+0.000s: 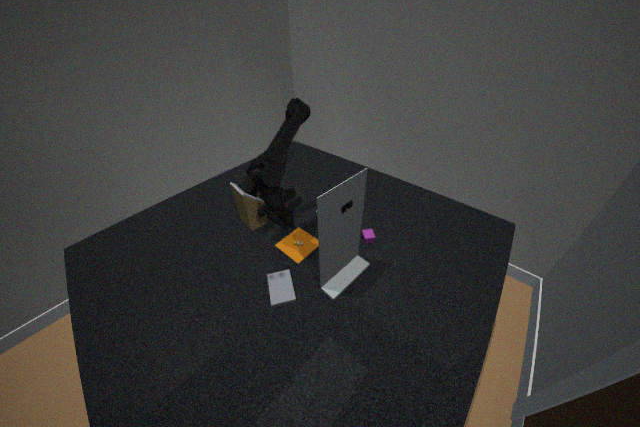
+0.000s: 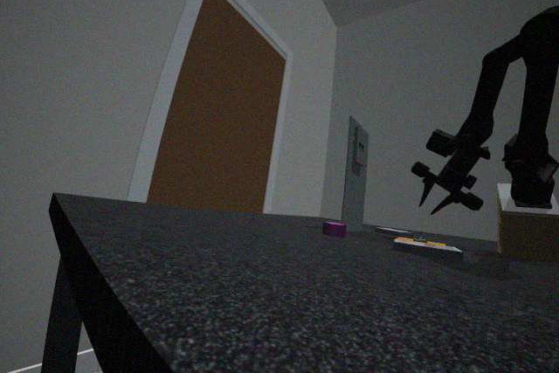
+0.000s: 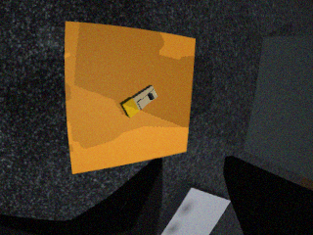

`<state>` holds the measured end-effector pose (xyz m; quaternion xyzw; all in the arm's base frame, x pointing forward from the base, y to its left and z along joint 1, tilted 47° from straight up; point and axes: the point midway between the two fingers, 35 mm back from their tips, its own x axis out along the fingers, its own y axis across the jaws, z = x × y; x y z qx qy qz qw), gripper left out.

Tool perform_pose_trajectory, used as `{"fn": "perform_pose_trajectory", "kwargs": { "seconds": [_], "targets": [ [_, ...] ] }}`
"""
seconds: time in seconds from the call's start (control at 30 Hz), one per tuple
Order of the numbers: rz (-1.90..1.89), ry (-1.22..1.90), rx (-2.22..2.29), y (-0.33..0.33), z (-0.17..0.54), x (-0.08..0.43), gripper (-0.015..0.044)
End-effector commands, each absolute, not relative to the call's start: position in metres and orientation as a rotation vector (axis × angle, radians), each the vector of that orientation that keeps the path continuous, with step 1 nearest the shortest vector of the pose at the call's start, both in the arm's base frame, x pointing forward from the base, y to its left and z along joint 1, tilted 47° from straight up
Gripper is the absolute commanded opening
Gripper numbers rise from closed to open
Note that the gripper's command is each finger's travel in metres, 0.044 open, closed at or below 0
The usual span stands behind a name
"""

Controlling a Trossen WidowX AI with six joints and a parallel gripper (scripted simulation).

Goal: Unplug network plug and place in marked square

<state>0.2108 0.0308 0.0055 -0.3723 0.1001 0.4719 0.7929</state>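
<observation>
The plug (image 1: 298, 243) (image 2: 419, 240) (image 3: 137, 98), pale with a yellow end, lies on the orange marked square (image 1: 299, 255) (image 3: 98, 49), near its middle and out of the socket. My gripper (image 2: 425, 210) (image 3: 194, 164) is partly open, with nothing between its fingers. It hangs above the table, pointing down at a slant, clear of the plug and the square. In the wrist view the fingertips show just beyond the square's lower edge. The upright panel (image 1: 334, 241) (image 2: 354, 192) stands beside the square, with a dark opening (image 1: 346, 206) high on it.
A flat pale plate (image 1: 281, 289) (image 3: 201, 211) lies near the square. A small magenta block (image 1: 368, 234) (image 2: 334, 229) lies on the far side of the panel from the square. A wooden box (image 1: 248, 213) (image 2: 527, 235) with a pale top stands by the arm's base.
</observation>
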Motion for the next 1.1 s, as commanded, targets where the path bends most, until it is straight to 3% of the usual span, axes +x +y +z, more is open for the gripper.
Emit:
{"fn": "perform_pose_trajectory", "kwargs": {
  "seconds": [0.0,1.07],
  "targets": [
    [1.009,0.203,-0.810,0.028,0.010,0.212,0.0156],
    [0.995,0.186,-0.800,0.016,0.034,0.206,0.0156]
  ]
}}
